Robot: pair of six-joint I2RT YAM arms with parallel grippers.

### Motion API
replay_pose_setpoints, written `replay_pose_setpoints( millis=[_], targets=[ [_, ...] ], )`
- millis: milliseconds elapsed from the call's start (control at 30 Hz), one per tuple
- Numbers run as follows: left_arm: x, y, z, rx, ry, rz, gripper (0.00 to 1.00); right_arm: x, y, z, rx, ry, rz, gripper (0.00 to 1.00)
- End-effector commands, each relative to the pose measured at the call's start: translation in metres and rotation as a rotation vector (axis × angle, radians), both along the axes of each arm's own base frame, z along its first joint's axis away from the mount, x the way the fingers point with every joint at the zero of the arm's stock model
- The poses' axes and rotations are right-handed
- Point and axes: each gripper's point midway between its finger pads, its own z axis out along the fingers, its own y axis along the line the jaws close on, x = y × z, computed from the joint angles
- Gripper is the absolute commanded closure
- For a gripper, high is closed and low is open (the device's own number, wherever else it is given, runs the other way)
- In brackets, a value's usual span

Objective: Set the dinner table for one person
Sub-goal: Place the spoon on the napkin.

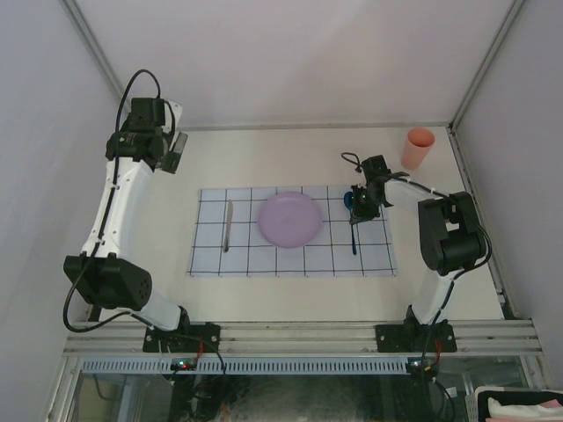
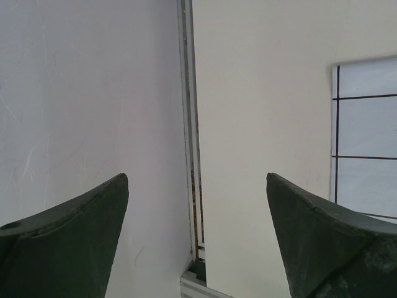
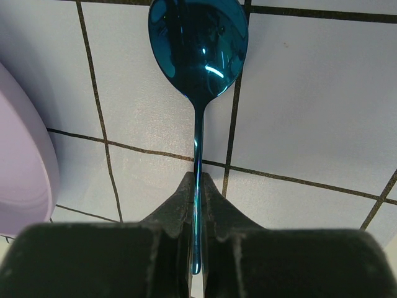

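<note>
Filling most of the top view, the surface (image 1: 290,158) lies flat with its long axis running left to right, edged by aluminium rails against pale walls. Its near edge is hidden behind the rail and the arm bases, and the two arms cover strips of it at either side. In the left wrist view only a narrow band of it shows, between a rail on the left and a corner of the cloth (image 2: 366,143) cut off at the right.

The grid cloth (image 1: 264,259) lies across the middle of the surface, its long side parallel to the surface's. On it a lilac plate (image 1: 289,220) sits at the centre, a knife (image 1: 227,226) lies to its left, and a blue spoon (image 1: 354,237) to its right, bowl toward the far side. A pink cup (image 1: 418,148) stands near the far right corner, off the cloth.

The right claw (image 1: 356,207) is clamped on the spoon (image 3: 197,43) handle just behind the bowl; the rest of the handle sticks out past its fingers toward the near side. Whether the spoon touches the cloth I cannot tell. The left claw (image 1: 176,151) hangs over the far left of the surface, clear of the cloth, its fingers (image 2: 74,236) spread wide and holding nothing.
</note>
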Motion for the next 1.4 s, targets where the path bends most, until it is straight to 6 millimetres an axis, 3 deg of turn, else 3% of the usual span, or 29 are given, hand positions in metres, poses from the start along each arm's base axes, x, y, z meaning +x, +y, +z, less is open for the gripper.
replay_pose_setpoints(
  millis=[0, 900, 1000, 1167, 1367],
  targets=[
    [-0.0047, 0.0004, 0.0156, 0.0, -0.054, 0.005, 0.05, 0.0049, -0.0012, 0.0022, 0.004, -0.022, 0.013, 1.0],
    [-0.007, 0.0014, 0.0171, 0.005, -0.057, 0.008, 0.05, 0.0078, -0.0031, -0.0021, -0.013, -0.036, 0.04, 1.0],
    [-0.0066, 0.001, 0.017, 0.004, -0.057, 0.007, 0.05, 0.0086, -0.0019, -0.0019, -0.007, -0.039, 0.043, 0.85],
    [-0.0069, 0.0016, 0.0169, 0.006, -0.056, 0.007, 0.05, 0.0092, 0.0001, -0.0008, -0.005, -0.046, 0.047, 0.7],
    [-0.0077, 0.0015, 0.0172, 0.006, -0.057, 0.007, 0.05, 0.0117, -0.0013, 0.0016, -0.01, -0.059, 0.043, 0.64]
  ],
)
